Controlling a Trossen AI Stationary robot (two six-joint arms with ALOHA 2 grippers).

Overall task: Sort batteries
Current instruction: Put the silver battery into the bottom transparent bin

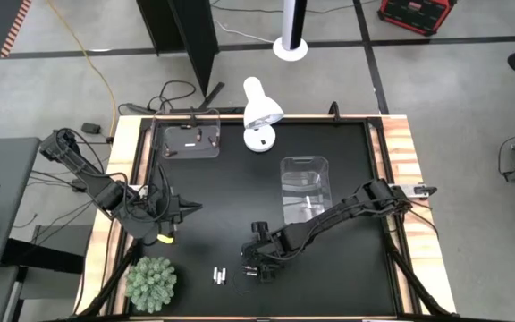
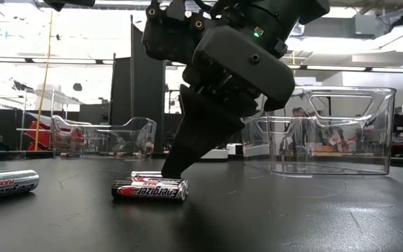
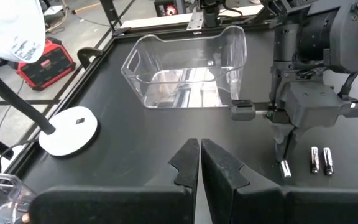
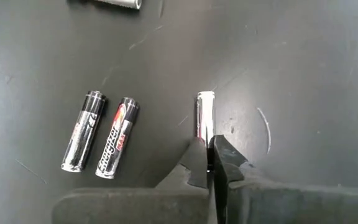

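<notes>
A silver battery [image 4: 204, 115] lies on the black table near its front edge, with my right gripper [image 4: 209, 155] shut on its end. Beside it lie two dark batteries [image 4: 84, 130] [image 4: 118, 138] with red and silver marks, side by side on their long sides. In the left wrist view they show as the pair [image 3: 321, 160] next to my right gripper [image 3: 284, 155]. Another battery [image 2: 5, 183] lies nearer the low camera. My left gripper [image 3: 200, 155] hovers shut over the table's left part [image 1: 193, 208], holding nothing. My right gripper pinches the silver battery's end nearest the fingers [image 4: 204, 138] between its two fingertips [image 4: 225, 158]. The fingers slant down from the table's right side, roughly in line with the battery. The battery lies flat on the table, its other end pointing away from the fingers.
A clear plastic bin [image 1: 305, 188] stands mid-table behind my right arm. A second clear bin [image 1: 190, 141] at the far left holds small things. A white lamp [image 1: 261, 112] stands at the far edge, and a green plant [image 1: 151, 282] at the near left corner.
</notes>
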